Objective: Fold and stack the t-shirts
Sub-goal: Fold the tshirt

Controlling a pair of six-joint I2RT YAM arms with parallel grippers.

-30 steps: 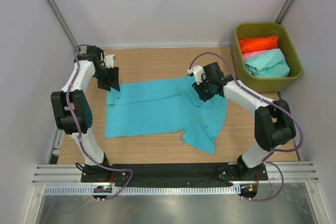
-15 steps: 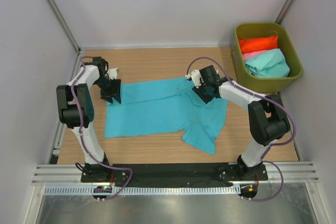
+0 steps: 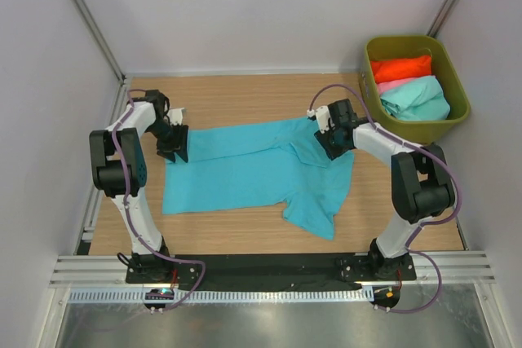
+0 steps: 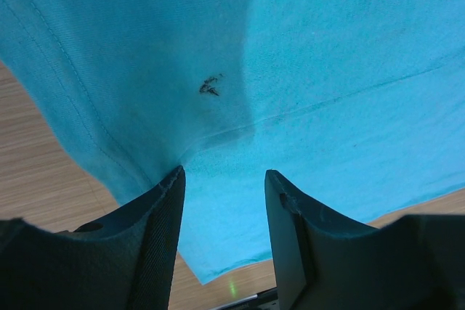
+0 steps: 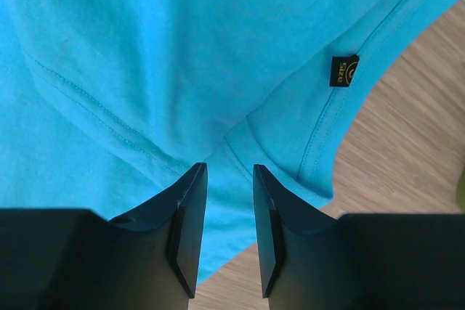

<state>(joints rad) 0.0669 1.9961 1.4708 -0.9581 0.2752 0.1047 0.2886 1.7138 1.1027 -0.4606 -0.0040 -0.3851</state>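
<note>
Lying flat on the light wooden table (image 3: 245,103), the turquoise-blue short-sleeved cloth t-shirt (image 3: 245,173) is spread with its long axis left to right, hem at the left and collar at the right. Its far edge is met at each end by an arm: the hem corner lies under the left gripper (image 4: 223,176), the collar end under the right gripper (image 5: 229,172). The left jaws are seen parted over puckered cloth. The right jaws are parted above the cloth, with nothing between them. A fold towards the near edge is judged likely.
</note>
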